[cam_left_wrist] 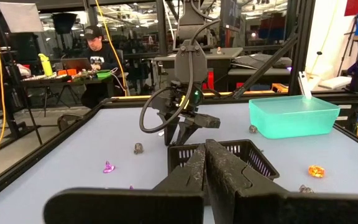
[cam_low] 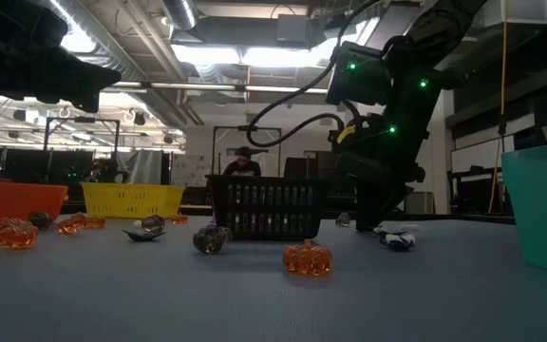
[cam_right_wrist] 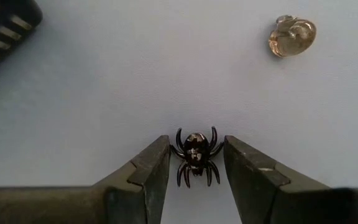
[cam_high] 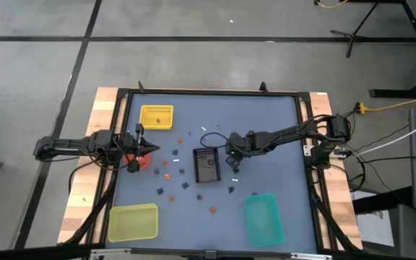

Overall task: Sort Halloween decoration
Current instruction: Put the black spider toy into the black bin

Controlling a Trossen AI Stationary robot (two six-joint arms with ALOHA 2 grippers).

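Straddling a small black spider (cam_right_wrist: 195, 155) on the surface (cam_right_wrist: 104, 93), the right hand (cam_right_wrist: 196, 163) has its fingers half spread, one at each side of the spider's legs, just right of the black basket (cam_high: 208, 165). A clear snail-like trinket (cam_right_wrist: 292, 36) lies near the spider. Other trinkets, such as an orange pumpkin (cam_low: 308, 258), lie scattered around the basket. Left of the basket, the left hand (cam_high: 150, 150) is pinched closed and empty.

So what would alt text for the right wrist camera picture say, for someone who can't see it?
The right gripper points down at a pale table, its two dark fingers open on either side of a tiny black spider. A small clear snail-like trinket lies farther off, and a corner of the black tray shows at the edge.
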